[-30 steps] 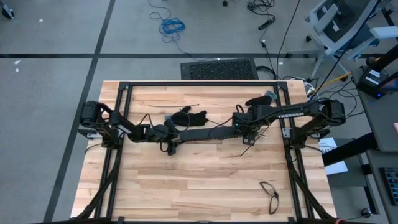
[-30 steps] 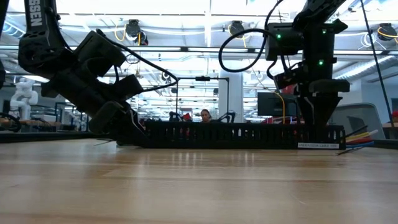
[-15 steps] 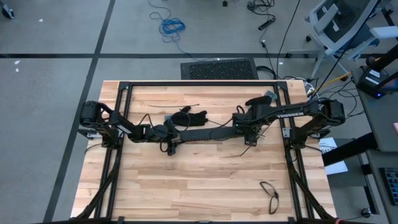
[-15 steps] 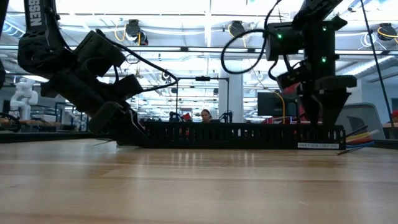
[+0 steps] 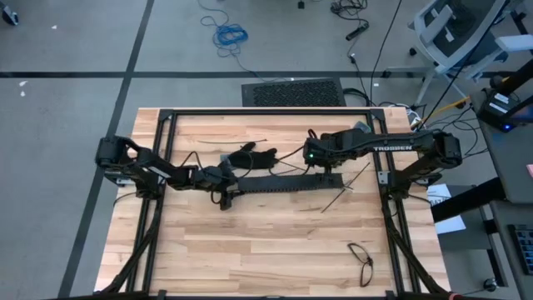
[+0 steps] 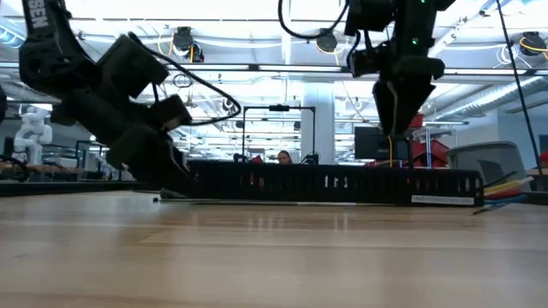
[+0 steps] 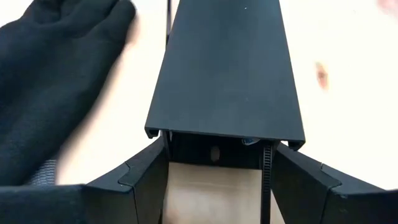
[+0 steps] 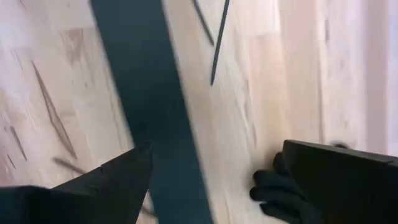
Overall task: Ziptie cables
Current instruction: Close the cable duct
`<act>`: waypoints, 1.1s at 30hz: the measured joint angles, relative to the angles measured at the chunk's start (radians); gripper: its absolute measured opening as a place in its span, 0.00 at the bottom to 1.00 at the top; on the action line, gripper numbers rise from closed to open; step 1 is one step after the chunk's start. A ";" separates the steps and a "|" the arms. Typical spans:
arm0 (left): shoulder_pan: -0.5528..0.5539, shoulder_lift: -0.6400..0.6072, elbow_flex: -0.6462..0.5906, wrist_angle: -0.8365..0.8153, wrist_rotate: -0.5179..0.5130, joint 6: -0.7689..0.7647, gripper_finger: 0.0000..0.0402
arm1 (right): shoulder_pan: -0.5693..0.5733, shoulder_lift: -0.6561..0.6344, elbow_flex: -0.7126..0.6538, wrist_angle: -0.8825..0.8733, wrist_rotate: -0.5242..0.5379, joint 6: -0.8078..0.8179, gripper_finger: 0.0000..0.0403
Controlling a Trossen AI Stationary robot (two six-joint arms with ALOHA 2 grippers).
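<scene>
Gripping left end of black slotted cable duct (image 5: 279,185), left gripper (image 7: 214,177) is pinching it, one finger pressing each side wall, black ziptie (image 7: 267,180) running beside inner face of one finger. Right gripper (image 6: 401,115) is hanging above duct's right end, fingers spread wide, holding nothing. Coloured cables (image 6: 498,189) are poking out of duct's right end in low view. Black glove (image 5: 252,157) is lying just behind duct on wooden table (image 5: 250,250). Loose zipties (image 5: 346,190) are sitting near right end.

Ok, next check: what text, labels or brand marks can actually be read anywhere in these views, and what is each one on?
"TROSSEN": white letters on the right arm, high view.
Letters on the left arm, low view: cut off, unreadable.
White label on the slotted bar, low view: too small to read.
</scene>
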 joint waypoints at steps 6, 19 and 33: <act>0.000 -0.123 0.001 -0.206 0.028 -0.020 0.60 | -0.008 -0.001 0.030 0.011 0.029 -0.031 0.87; 0.000 -0.201 0.009 -0.515 0.054 -0.005 0.60 | -0.022 -0.001 0.030 0.086 0.026 -0.018 0.87; 0.003 -0.291 0.001 -0.496 -0.004 0.007 0.60 | -0.022 -0.001 0.030 0.186 0.052 0.034 0.87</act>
